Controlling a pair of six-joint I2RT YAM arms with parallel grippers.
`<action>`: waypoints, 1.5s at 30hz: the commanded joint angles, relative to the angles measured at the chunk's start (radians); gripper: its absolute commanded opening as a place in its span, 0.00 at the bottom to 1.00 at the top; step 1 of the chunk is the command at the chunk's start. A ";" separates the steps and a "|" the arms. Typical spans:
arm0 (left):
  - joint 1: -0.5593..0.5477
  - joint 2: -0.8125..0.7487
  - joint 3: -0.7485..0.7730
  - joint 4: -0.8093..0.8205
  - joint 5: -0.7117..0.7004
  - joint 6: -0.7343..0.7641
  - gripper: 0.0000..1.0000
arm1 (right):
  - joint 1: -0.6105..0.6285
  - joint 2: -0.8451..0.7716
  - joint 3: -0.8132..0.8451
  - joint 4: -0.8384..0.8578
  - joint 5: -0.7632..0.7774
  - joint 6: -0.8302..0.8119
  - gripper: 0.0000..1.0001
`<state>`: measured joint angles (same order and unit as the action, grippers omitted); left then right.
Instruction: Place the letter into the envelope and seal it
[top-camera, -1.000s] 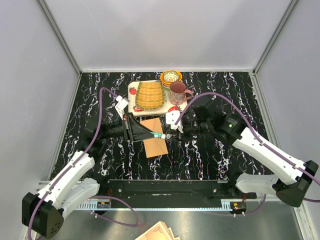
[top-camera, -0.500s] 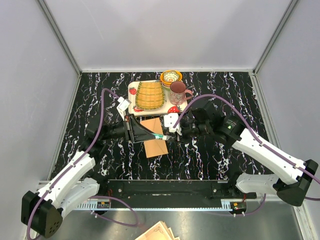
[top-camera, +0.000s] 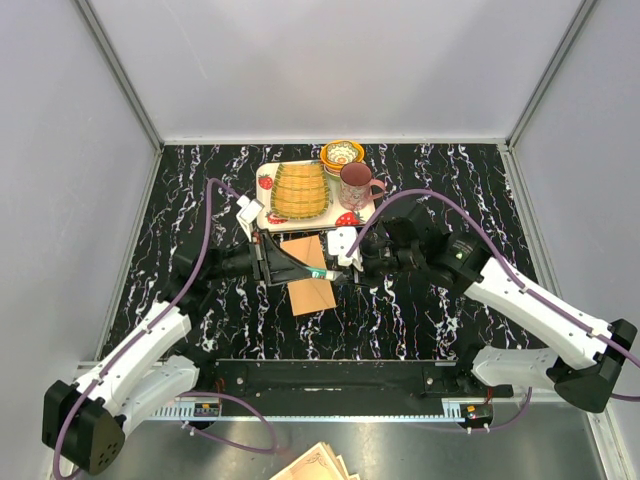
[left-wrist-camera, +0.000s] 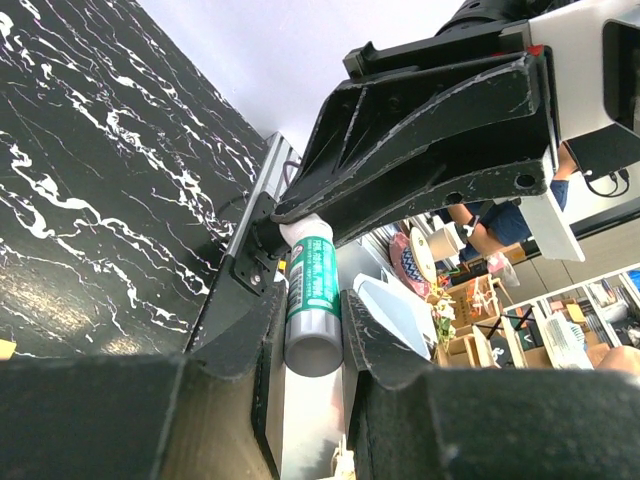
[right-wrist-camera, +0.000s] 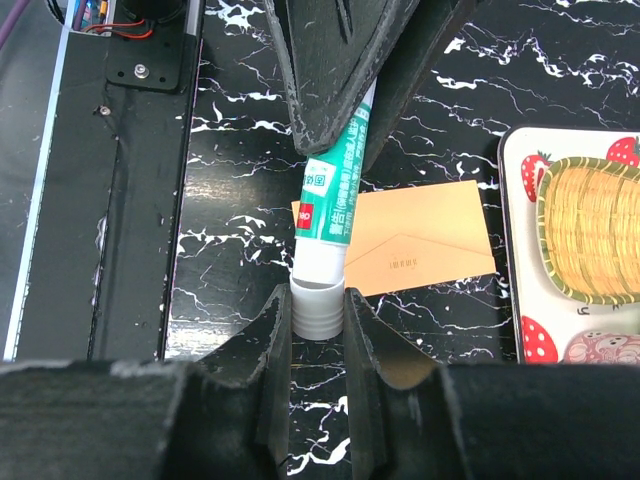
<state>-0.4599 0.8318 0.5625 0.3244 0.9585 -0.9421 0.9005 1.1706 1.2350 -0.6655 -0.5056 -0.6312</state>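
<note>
While it lies flat on the black marble table (top-camera: 420, 310), flap side up, the orange-tan envelope (right-wrist-camera: 425, 240) has a green-and-white glue stick (right-wrist-camera: 335, 215) held level right above it, crossing over one of its ends. Over the envelope the left gripper (left-wrist-camera: 312, 340) is clamped narrowly on the stick's green-labelled body, and the right gripper (right-wrist-camera: 318, 315) pinches the white ribbed end, the two sets of jaws meeting nose to nose. Just beside the envelope's far edge sits a strawberry-print tray (top-camera: 265, 185) carrying a woven basket (top-camera: 298, 190) and a pink mug (top-camera: 355, 185), with a patterned bowl (top-camera: 342, 153) farther from the envelope.
</note>
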 joint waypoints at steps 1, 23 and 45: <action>-0.003 0.001 0.004 -0.022 -0.032 0.026 0.00 | 0.012 -0.037 0.000 0.049 0.001 -0.015 0.18; -0.042 0.017 0.053 -0.082 -0.103 0.057 0.00 | 0.035 0.029 0.021 0.044 0.042 0.021 0.13; -0.011 -0.036 0.010 -0.022 -0.106 0.006 0.00 | 0.035 -0.072 -0.060 0.132 0.096 0.159 0.13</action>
<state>-0.4820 0.7933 0.5900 0.1951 0.8410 -0.8883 0.9257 1.1412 1.1847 -0.5995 -0.3866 -0.4877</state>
